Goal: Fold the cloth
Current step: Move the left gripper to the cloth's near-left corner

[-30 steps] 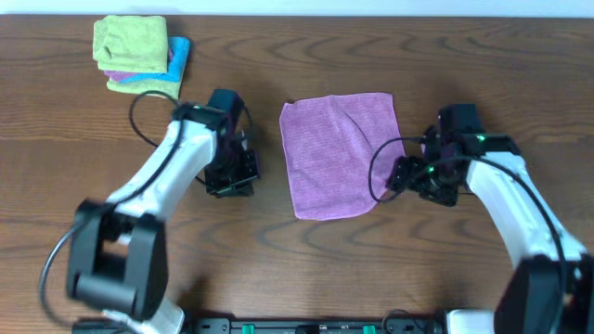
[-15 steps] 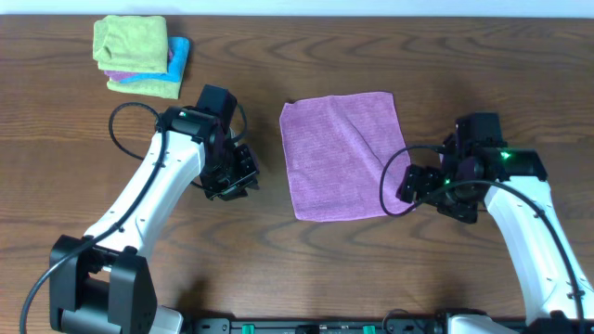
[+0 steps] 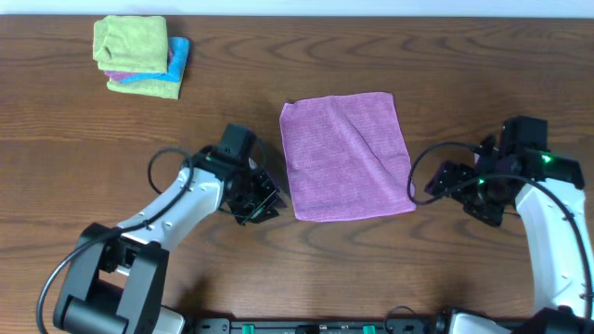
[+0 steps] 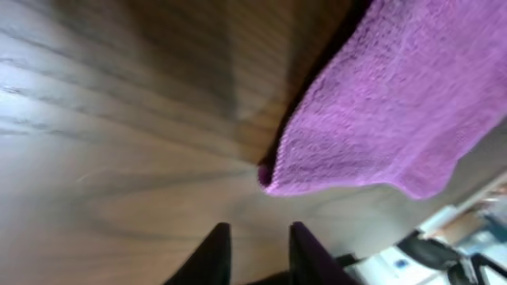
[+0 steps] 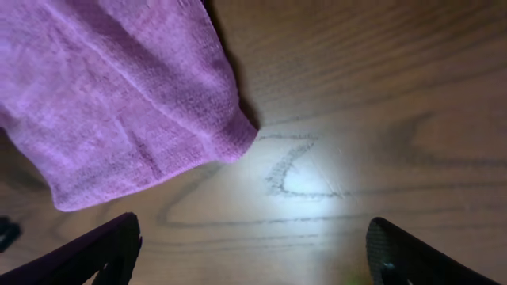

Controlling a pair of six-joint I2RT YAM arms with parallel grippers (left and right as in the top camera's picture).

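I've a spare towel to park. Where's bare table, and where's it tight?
Bare wood: between the folded stack and the purple cloth, and the far-right corner beyond the right gripper. Tight: the cloth's two near corners, where the left gripper and the right gripper sit.

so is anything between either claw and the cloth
Nothing visible. Only bare table separates the left claw from the cloth at its near left corner, and the right claw from its near right corner.

Left arm (image 3: 181, 202) and right arm (image 3: 557, 223) show white links, black joints, looping black cables (image 3: 154, 171); the right, a green light (image 3: 545, 158).
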